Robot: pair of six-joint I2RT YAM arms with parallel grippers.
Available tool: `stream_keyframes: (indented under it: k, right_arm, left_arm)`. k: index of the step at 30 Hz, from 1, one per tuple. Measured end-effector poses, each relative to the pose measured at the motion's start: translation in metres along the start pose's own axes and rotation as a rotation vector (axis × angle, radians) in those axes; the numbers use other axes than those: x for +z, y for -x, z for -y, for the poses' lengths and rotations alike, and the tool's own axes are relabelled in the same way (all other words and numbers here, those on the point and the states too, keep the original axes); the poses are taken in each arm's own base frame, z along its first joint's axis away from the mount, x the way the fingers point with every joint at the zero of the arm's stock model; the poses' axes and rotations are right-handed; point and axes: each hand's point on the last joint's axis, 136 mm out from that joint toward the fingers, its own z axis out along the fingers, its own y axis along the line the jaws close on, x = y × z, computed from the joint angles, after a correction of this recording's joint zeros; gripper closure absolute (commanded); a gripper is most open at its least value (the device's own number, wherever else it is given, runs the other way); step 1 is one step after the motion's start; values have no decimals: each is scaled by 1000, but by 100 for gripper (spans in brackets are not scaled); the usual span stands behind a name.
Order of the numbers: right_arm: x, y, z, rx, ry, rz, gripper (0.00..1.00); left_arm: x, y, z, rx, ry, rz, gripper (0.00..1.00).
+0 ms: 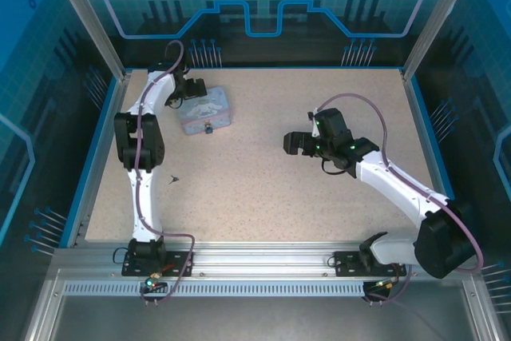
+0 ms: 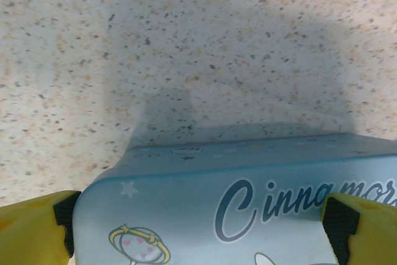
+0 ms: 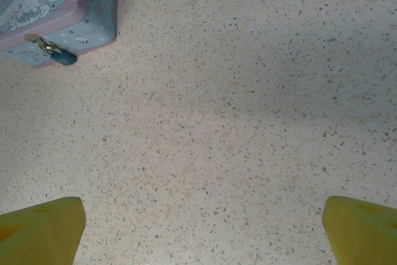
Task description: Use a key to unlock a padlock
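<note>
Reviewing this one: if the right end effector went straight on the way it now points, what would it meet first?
Probably only the bare table: the open right end effector faces speckled surface. The tin and its padlock sit left of that line in the wrist view, so likely missed, though depth is unclear.

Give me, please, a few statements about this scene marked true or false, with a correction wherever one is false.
1. The left gripper is open, close over the pale blue tin. True.
2. The right gripper holds the padlock. False: it is open over bare table, and the padlock hangs at the tin's clasp.
3. The padlock is on the side of the tin that faces the arms' bases. True.
4. The tin lies beside the right arm's base. False: it lies in the far left part of the table, by the left gripper.
</note>
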Motion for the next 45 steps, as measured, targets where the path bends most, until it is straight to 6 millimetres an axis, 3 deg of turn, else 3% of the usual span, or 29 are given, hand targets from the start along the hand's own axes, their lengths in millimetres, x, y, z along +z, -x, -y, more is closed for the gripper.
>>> stream_keyframes:
  k: [5, 10, 16, 20, 23, 26, 32, 36, 39, 45]
  right_arm:
    - [0, 2, 0, 26, 1, 6, 1]
    - [1, 5, 6, 71, -6, 19, 1]
    - [0, -5, 31, 146, -43, 22, 0]
    - [-3, -14, 54, 207, -79, 18, 0]
    - [-5, -10, 69, 248, -90, 27, 0]
    - [-7, -4, 83, 288, -93, 41, 0]
    - [5, 23, 99, 344, -83, 35, 1]
    - [31, 52, 94, 357, -30, 14, 3]
    - [56, 63, 89, 380, 14, -19, 6]
    - [107, 52, 87, 476, 83, -121, 11]
  left_arm:
    - [-1, -16, 13, -38, -71, -13, 1]
    - [-6, -36, 44, -23, -132, -16, 1]
    - [-22, -75, 120, 69, -241, -17, 1]
    - [-45, -118, 174, 128, -340, -22, 1]
    - [-67, -143, 201, 154, -398, -19, 1]
    - [-85, -150, 203, 129, -422, 7, 1]
    - [-95, -128, 182, 40, -384, 91, 1]
    - [-92, -124, 182, 14, -381, 104, 1]
    - [-81, -126, 183, 4, -379, 96, 1]
    - [-55, -137, 185, -27, -372, 43, 1]
